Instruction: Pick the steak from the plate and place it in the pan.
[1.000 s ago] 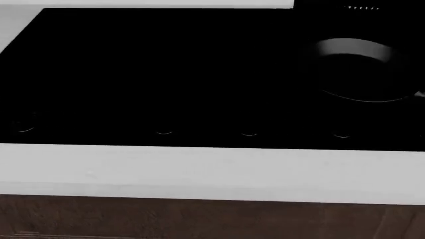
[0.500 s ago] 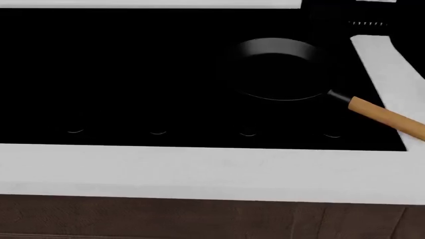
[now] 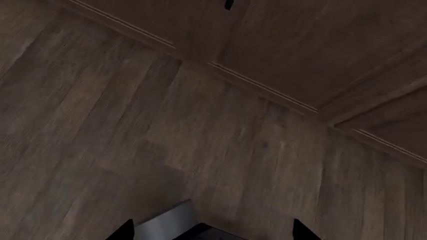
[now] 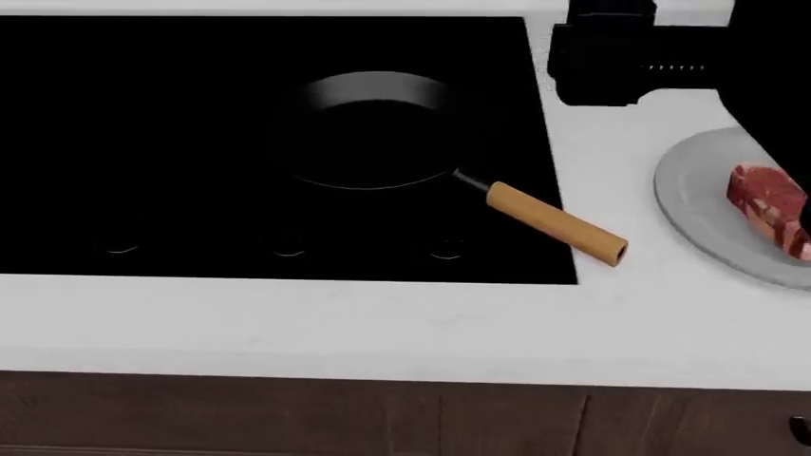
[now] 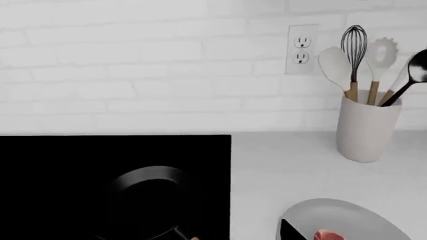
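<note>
The black pan rests on the cooktop, its wooden handle reaching over the white counter. The red marbled steak lies on the light-grey plate at the head view's right edge, partly cut off. Only my right gripper shows in the head view. My right gripper hovers near the counter, looking at the pan, the plate and a sliver of steak; only one dark fingertip shows, set wide. My left gripper is open over a wooden floor, holding nothing.
My black right arm shows at the head view's upper right, right of the cooktop. A utensil crock with a whisk and spoons stands by the brick wall to the right of an outlet. Dark wooden cabinet fronts run below the counter edge.
The head view has swung right: the pan has slid from the right side to left of centre, and the plate with the steak has come into view at the right edge.
</note>
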Controlling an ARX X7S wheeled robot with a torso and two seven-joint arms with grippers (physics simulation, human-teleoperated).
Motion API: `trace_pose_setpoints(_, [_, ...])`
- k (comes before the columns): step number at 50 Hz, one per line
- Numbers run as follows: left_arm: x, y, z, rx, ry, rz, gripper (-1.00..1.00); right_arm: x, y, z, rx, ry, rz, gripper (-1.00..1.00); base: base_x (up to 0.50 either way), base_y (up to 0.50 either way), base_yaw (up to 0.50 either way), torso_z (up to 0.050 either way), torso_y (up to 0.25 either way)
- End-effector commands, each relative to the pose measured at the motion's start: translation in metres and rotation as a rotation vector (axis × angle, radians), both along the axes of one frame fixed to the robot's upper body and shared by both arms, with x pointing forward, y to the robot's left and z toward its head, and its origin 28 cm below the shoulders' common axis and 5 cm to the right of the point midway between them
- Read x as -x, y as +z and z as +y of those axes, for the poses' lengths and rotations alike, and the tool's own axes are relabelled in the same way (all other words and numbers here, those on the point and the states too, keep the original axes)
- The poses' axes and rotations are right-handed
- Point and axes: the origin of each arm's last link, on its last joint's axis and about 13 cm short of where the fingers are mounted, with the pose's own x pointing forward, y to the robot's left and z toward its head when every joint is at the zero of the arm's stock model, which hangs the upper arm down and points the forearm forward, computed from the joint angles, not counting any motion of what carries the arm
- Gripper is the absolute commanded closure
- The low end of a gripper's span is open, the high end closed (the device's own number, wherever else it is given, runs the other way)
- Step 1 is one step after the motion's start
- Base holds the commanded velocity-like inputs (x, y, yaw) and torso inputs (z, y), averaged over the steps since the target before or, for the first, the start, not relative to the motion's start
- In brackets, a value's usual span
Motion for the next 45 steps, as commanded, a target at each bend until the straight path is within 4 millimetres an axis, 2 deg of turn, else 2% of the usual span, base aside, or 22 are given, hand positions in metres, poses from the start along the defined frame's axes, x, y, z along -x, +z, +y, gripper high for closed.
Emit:
trace_pose_setpoints(1, [0.0012, -0.0001, -0.0032, 0.013, 0.002, 0.004, -1.00, -0.0040, -0.0023, 0.0041, 0.020, 0.024, -0.007, -1.00, 0.00, 0.00, 0.00, 0.000, 0.000])
trace_pose_setpoints(8, [0.0011, 0.0000, -0.0033, 0.016, 0.013, 0.000, -1.00, -0.0070, -0.0035, 0.0063, 0.011, 0.058, -0.018, -1.00, 0.00, 0.00, 0.00, 0.000, 0.000])
trace_pose_setpoints(17, [0.0011, 0.0000, -0.0033, 0.015, 0.014, -0.002, -1.00, -0.0075, -0.0043, 0.0072, 0.005, 0.073, -0.016, -1.00, 0.41, -0.05, 0.00, 0.000, 0.000])
trace_pose_setpoints(45, [0.0010, 0.0002, -0.0033, 0.016, 0.019, -0.008, -1.00, -0.0101, -0.0092, 0.0119, 0.022, 0.094, 0.010, -1.00, 0.40, -0.28, 0.00, 0.000, 0.000])
